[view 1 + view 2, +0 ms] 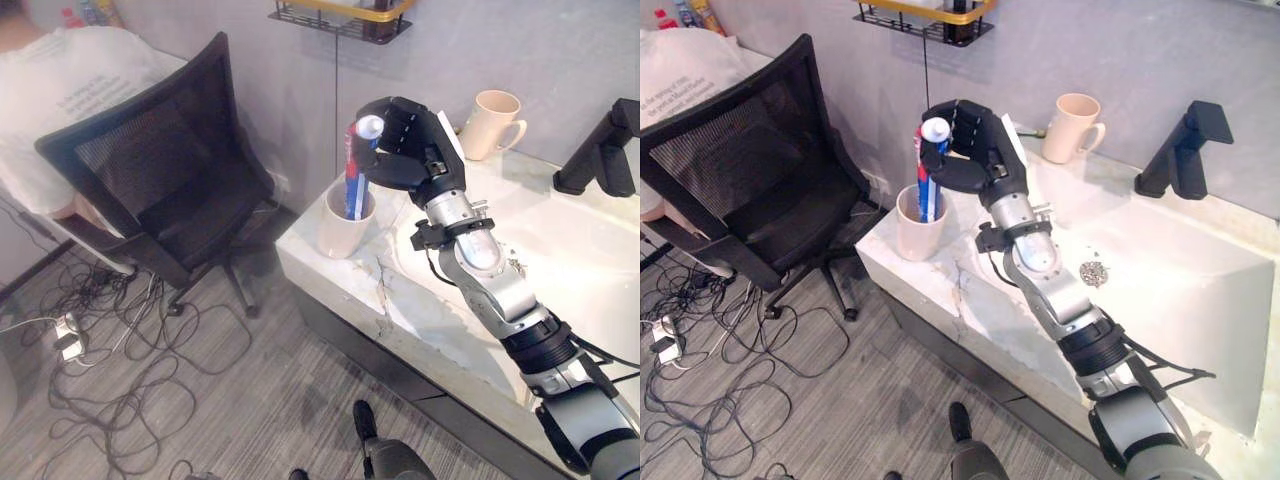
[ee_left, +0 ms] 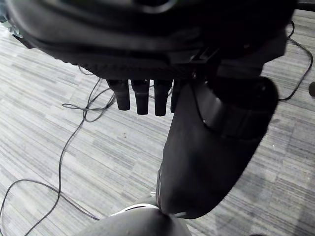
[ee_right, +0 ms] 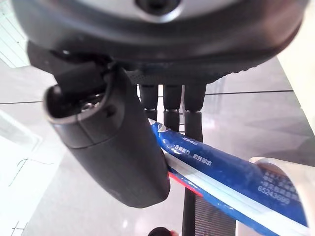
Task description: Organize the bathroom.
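Left eye view, scanned left to right from the pale marble counter: black mesh office chair well off its left end; cream round cup on its left corner; blue-and-red toothpaste tube upright in that cup, pinched near its white cap by the right hand, fingers curled round it; beige handled mug further right by the wall; black faucet farthest right. Left hand over grey floor, fingers straight, empty.
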You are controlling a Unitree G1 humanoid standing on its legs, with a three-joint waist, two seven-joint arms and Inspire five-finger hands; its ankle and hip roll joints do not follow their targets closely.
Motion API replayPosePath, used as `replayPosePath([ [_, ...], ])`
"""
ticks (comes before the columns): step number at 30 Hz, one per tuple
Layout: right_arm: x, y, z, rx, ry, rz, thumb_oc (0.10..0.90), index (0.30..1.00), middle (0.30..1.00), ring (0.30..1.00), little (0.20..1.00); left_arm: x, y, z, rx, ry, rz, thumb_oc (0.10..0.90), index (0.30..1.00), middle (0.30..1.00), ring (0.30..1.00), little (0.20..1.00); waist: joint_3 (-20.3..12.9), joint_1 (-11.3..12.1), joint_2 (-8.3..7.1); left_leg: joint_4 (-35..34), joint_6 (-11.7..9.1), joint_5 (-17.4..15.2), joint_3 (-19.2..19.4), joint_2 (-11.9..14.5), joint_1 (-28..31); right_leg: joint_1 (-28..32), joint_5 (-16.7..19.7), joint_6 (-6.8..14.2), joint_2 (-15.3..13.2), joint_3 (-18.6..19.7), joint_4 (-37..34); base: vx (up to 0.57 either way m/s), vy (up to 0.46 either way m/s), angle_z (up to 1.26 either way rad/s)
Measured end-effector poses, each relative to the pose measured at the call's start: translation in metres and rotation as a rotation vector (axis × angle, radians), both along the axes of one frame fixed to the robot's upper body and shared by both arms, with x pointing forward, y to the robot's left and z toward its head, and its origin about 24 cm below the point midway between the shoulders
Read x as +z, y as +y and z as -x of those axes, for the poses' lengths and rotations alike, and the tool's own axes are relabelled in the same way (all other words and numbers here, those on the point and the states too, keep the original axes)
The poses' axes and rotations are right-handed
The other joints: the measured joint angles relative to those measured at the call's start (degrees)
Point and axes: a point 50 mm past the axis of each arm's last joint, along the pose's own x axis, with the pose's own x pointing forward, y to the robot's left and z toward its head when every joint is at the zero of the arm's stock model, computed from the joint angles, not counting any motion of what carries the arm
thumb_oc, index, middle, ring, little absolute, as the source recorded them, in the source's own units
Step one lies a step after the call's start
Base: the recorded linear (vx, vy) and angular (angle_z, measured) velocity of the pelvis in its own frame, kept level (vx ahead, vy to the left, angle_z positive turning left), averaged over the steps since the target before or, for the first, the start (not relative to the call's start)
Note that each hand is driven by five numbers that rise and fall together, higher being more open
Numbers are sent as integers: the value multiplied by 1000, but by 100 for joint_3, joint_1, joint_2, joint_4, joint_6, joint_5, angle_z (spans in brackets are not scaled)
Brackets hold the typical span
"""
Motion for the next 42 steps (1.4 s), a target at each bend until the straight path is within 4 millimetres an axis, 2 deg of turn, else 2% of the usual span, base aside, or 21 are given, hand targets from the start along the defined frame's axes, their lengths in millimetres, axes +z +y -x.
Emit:
replayPosePath([
  [3,0,2,0,6,1,-6,400,300,300,300,300,1,0,-4,-4,-9,-1,800,900,900,900,900,25,69,-34,29,-4,-2,-13,1,-21,1,0,-1,-5,-20,9,-3,9,3],
  [12,-1,5,0,16,4,-21,400,300,300,300,300,4,3,-14,-18,-35,-19,800,900,900,900,900,203,52,-190,224,17,-53,-56,-30,-91,1,-24,22,-57,-45,103,-4,10,2],
  [14,-1,5,0,16,4,-22,424,335,335,335,335,4,3,-14,-18,-34,-26,800,900,900,900,900,216,44,-210,256,22,-68,-53,-37,-97,1,-23,21,-64,-41,115,0,0,0],
  [17,-1,5,0,16,4,-22,430,345,345,345,345,4,3,-15,-18,-37,-32,800,900,900,900,900,234,41,-232,303,32,-78,-54,-46,-107,1,-19,15,-73,-39,139,-10,6,0],
  [19,-1,5,0,17,4,-21,471,406,406,406,406,5,3,-15,-18,-38,-33,800,900,900,900,900,250,42,-233,346,42,-106,-41,-51,-109,-5,-44,32,-79,-29,192,-17,9,0],
  [22,-1,5,0,18,5,-21,483,425,425,425,425,5,3,-15,-19,-43,-32,800,900,900,900,900,264,34,-236,434,56,-172,-5,-58,-128,-14,-86,75,-86,12,239,-26,13,-5],
  [24,0,6,1,23,0,-21,532,498,498,498,498,5,3,-16,-20,-49,-32,800,900,900,900,900,263,19,-237,554,77,-230,13,-68,-213,-109,-137,73,-101,36,361,-34,13,-5],
  [25,1,7,2,29,-5,-22,577,566,566,566,566,5,3,-17,-21,-52,-34,800,900,900,900,900,264,13,-238,587,82,-235,13,-80,-265,-178,-149,82,-116,52,419,0,0,0],
  [26,2,8,3,37,-10,-21,595,592,592,592,592,6,3,-19,-22,-54,-34,800,900,900,900,900,268,-15,-240,622,89,-240,12,-91,-312,-225,-143,72,-131,54,446,0,0,0],
  [27,1,8,3,42,-8,-18,692,738,738,738,738,6,3,-19,-22,-55,-34,800,900,900,900,900,269,-32,-243,630,93,-242,14,-95,-317,-244,-139,61,-136,63,484,0,0,0],
  [28,0,8,4,48,-6,-13,747,820,820,820,820,6,3,-19,-22,-55,-34,800,900,900,900,900,269,-41,-243,636,97,-247,15,-97,-315,-245,-144,63,-138,61,497,0,0,0],
  [30,0,10,4,61,-9,-6,800,900,900,900,900,6,2,-20,-31,-55,-38,800,900,900,900,900,271,-61,-246,640,99,-249,30,-103,-315,-253,-145,64,-142,70,506,-15,8,0],
  [42,1,15,8,123,-15,19,800,900,900,900,900,7,-2,-27,-60,-56,-52,800,900,900,900,900,291,-125,-281,846,122,-361,111,-101,-374,-295,-161,81,-132,166,588,-11,7,-3],
])
